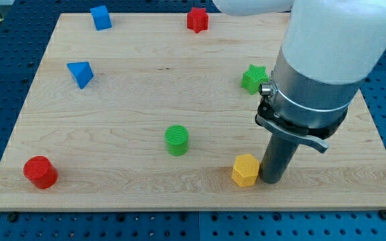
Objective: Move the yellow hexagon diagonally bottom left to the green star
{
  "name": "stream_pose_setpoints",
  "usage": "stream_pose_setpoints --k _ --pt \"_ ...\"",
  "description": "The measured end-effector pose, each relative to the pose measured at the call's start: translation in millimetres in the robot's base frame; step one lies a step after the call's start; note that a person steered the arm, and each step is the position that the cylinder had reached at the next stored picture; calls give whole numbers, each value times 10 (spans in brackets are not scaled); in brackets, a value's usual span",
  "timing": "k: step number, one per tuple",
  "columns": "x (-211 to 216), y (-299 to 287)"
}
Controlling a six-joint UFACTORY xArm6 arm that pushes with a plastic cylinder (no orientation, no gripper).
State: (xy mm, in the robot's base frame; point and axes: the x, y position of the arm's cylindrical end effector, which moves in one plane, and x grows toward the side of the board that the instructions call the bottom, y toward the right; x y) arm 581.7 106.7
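Note:
The yellow hexagon (245, 170) lies near the board's bottom edge, right of centre. My tip (273, 180) stands right beside it on its right, touching or nearly touching. The green star (253, 78) lies well above the hexagon, a little right of the board's centre, partly behind my arm's grey body (313, 87).
A green cylinder (176, 140) sits left of the hexagon. A red cylinder (40, 172) is at the bottom left. A blue triangle (80, 73) and a blue block (100, 17) are at the upper left. A red star (197, 19) is at the top. The wooden board (112, 107) rests on a blue perforated table.

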Motion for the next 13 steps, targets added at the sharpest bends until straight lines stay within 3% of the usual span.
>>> stream_pose_setpoints --k 8,10,13 --pt "9 -485" --pt "308 -557" --pt "367 -627"
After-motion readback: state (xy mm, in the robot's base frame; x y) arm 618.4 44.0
